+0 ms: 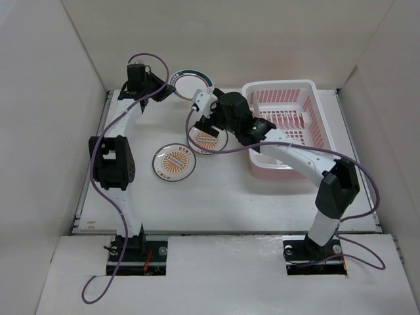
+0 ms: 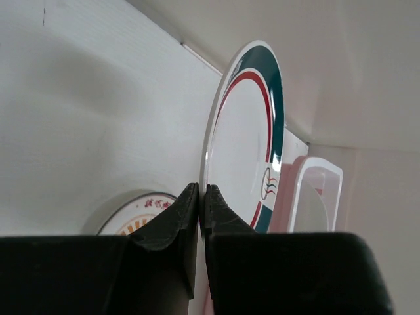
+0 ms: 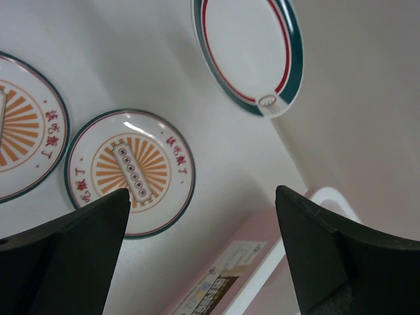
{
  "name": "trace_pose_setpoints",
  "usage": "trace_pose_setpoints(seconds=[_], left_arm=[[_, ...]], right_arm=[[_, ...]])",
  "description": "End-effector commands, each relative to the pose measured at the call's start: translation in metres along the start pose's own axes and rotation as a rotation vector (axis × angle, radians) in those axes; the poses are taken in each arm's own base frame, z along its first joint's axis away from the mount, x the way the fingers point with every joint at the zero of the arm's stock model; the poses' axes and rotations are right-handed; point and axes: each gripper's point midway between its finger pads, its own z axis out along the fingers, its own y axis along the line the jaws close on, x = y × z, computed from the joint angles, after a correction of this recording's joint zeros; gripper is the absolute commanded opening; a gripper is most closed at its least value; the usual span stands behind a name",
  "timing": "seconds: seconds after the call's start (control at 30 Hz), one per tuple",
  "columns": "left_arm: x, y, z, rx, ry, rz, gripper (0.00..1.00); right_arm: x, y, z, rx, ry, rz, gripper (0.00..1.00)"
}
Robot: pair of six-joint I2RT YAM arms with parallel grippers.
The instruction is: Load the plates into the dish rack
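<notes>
My left gripper (image 1: 167, 90) is shut on the rim of a white plate with a dark green and red rim (image 1: 192, 81), held near the back wall; in the left wrist view the fingertips (image 2: 190, 197) pinch the edge of this plate (image 2: 246, 138). Two plates with orange sunburst centres lie flat on the table, one (image 1: 175, 162) nearer and one (image 1: 209, 140) under my right gripper (image 1: 205, 123). That gripper (image 3: 203, 216) hangs open and holds nothing, above the table between the sunburst plate (image 3: 131, 172) and the pink dish rack (image 3: 262, 262). The dish rack (image 1: 311, 105) stands at the right.
White walls close in the table at the back and both sides (image 1: 52, 98). The right arm's forearm (image 1: 289, 151) crosses over the rack's front part. A printed label (image 3: 216, 289) sits on the rack's side. Purple cables trail along both arms.
</notes>
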Motion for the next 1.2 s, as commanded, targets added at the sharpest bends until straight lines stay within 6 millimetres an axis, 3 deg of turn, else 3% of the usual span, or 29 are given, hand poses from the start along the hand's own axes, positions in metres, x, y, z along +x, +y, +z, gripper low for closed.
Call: trace_pose_setpoints(seconds=[0.0, 0.13, 0.27, 0.4, 0.47, 0.63, 0.7, 0.93, 0.97, 1.03, 1.1, 1.17], left_arm=[[-0.010, -0.049, -0.048, 0.073, -0.032, -0.022, 0.00], [-0.002, -0.061, -0.073, 0.063, -0.014, -0.035, 0.00], [0.007, -0.054, -0.093, -0.006, 0.000, -0.078, 0.00], [0.015, -0.060, -0.112, 0.003, 0.021, -0.089, 0.00], [0.021, -0.058, -0.117, 0.003, 0.036, -0.101, 0.00], [0.032, -0.066, -0.138, 0.022, 0.046, -0.093, 0.00], [0.039, -0.060, -0.140, 0.014, 0.064, -0.099, 0.00], [0.053, -0.063, -0.149, 0.039, 0.096, -0.102, 0.00], [0.052, -0.069, -0.153, 0.063, 0.093, -0.094, 0.00], [0.055, -0.065, -0.153, 0.055, 0.099, -0.098, 0.00], [0.055, -0.067, -0.154, 0.067, 0.102, -0.095, 0.00], [0.055, -0.069, -0.156, 0.075, 0.096, -0.091, 0.00]], right_arm=[[-0.068, -0.038, -0.009, 0.136, -0.137, -0.148, 0.96], [-0.068, -0.044, -0.004, 0.161, -0.121, -0.182, 0.97], [-0.071, -0.029, 0.002, 0.117, -0.141, -0.217, 0.98], [-0.070, -0.009, 0.015, 0.104, -0.124, -0.238, 0.98], [-0.063, -0.005, 0.024, 0.103, -0.105, -0.250, 0.98], [-0.064, -0.011, 0.030, 0.149, -0.108, -0.240, 0.95], [-0.062, -0.011, 0.036, 0.159, -0.100, -0.239, 0.92], [-0.061, -0.015, 0.042, 0.207, -0.110, -0.226, 0.69], [-0.061, -0.015, 0.042, 0.207, -0.110, -0.226, 0.59], [-0.058, -0.012, 0.046, 0.202, -0.103, -0.229, 0.49], [-0.058, -0.012, 0.046, 0.201, -0.104, -0.219, 0.28], [-0.058, -0.012, 0.046, 0.201, -0.104, -0.219, 0.25]])
